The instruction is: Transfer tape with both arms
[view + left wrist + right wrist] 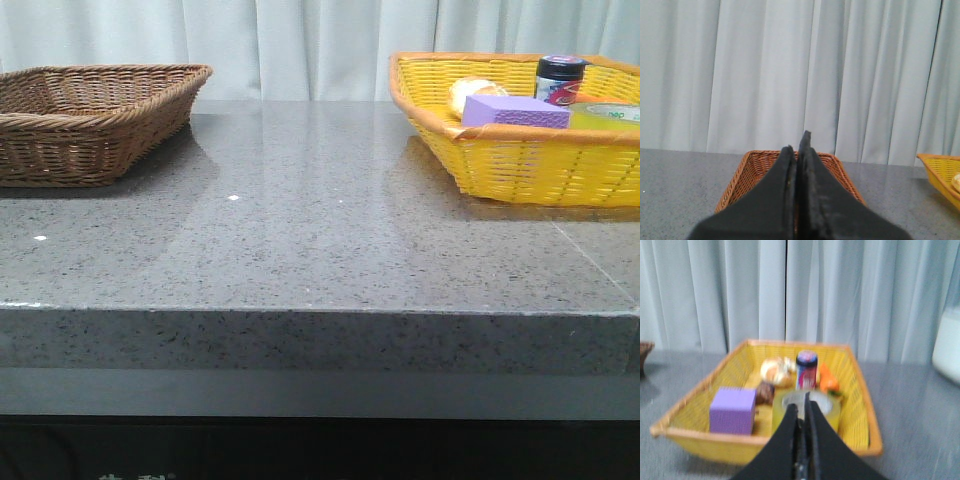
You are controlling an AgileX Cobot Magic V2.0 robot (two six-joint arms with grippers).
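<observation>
Front view: no arms in frame. Grey speckled table (300, 230), brown wicker basket (90, 120) at the far left corner, yellow wicker basket (500, 150) at the far right corner. In the yellow basket: purple sponge block (515, 110), dark jar with a black lid (560, 78), a pale bun-like item (472, 92), and the tape (605, 115) at the basket's right side, only its top rim showing over the wall.

Right wrist view adds what the front view hides: the full tape roll (827, 407), translucent yellow, lying flat in the near part of the yellow basket (860, 405), beside the purple block (732, 410). Also an orange item (827, 382) and a small brown item (765, 392), on opposite sides of the jar (806, 369). Frame is blurred.

Right gripper (801, 407): fingers pressed together, holding nothing, tips pointing straight at the tape and overlapping it in the picture; contact cannot be judged.

Left wrist view: left gripper (799, 145), fingers closed flat against each other, empty, aimed at the brown basket (750, 170). Yellow basket's corner (940, 172) shows at the edge. Tape not visible there; well apart from the left fingers.
</observation>
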